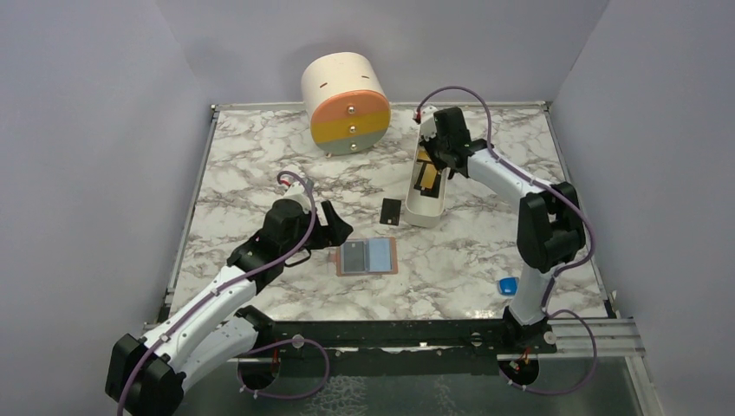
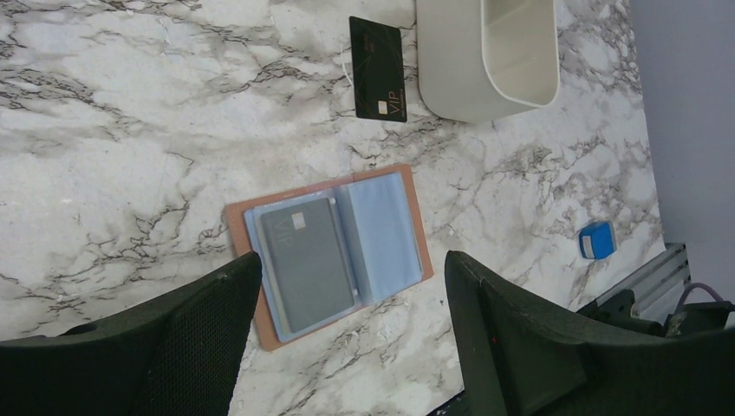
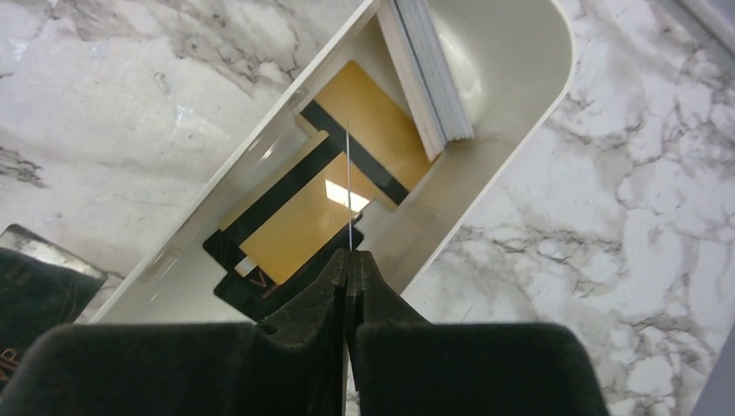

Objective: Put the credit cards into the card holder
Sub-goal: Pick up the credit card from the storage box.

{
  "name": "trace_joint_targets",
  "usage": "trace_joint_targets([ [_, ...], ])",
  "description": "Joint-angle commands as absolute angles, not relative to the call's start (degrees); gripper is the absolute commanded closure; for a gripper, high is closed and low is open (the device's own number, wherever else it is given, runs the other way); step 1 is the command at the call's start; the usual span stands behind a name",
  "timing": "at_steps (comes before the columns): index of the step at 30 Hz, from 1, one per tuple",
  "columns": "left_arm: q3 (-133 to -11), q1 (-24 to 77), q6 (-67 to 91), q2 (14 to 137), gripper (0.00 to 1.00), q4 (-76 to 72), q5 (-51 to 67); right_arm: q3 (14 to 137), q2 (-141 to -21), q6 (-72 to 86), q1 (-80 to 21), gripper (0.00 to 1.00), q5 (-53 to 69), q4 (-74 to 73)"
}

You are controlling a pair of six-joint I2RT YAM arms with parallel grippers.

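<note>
Pressed together on a thin card (image 3: pixel 348 173) held edge-on: right hand (image 3: pixel 349 260), directly over the long white oblong tray (image 3: pixel 520 113), probably to draw it clear of the gold-and-black plastic credit cards (image 3: pixel 303 217) beneath the fingertips. Spread wide, holding nothing: left hand (image 2: pixel 351 260), poised above the open tan leather bifold card holder (image 2: pixel 381 225), perhaps to steady it. Directly below, pocketed grey card (image 2: pixel 308 260); beyond the fingertips, black card (image 2: pixel 378 69) on marble desk (image 2: pixel 130 130).
</note>
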State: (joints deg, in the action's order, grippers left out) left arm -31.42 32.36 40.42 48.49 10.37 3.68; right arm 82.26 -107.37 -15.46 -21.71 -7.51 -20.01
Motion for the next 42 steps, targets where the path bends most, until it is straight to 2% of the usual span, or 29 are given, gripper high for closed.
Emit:
trace_joint_targets([
  [1, -30.83, 32.14, 41.68, 49.24, 0.21, 7.35, 6.83, 80.32, -104.26, -9.00, -21.44, 0.99, -4.33, -24.12],
  [13, -30.57, 32.15, 48.11, 50.82, 0.24, 4.11, 13.53, 75.20, -90.67, 1.77, -21.43, 0.99, 1.61, -28.55],
  [18, -30.57, 32.08, 54.63, 52.37, 0.28, -0.35, 18.22, 70.45, -82.95, 7.12, -21.51, 0.99, 11.31, -27.58],
  [24, -29.14, 32.04, 64.51, 53.60, 0.30, -10.85, 22.71, 59.51, -71.61, 21.53, -21.53, 0.99, 29.87, -16.97],
  [31, -27.90, 31.99, 73.26, 53.17, 0.31, -21.71, 23.66, 45.27, -60.10, 43.44, -22.31, 0.99, 43.02, 0.84],
  [38, -28.56, 32.08, 75.53, 54.35, 0.31, -27.89, 25.30, 37.74, -55.61, 56.28, -23.54, 0.99, 45.06, 13.02],
  [42, -28.53, 32.64, 76.14, 55.93, 0.35, -29.97, 26.56, 36.12, -56.82, 59.70, -23.85, 0.99, 46.34, 16.67],
])
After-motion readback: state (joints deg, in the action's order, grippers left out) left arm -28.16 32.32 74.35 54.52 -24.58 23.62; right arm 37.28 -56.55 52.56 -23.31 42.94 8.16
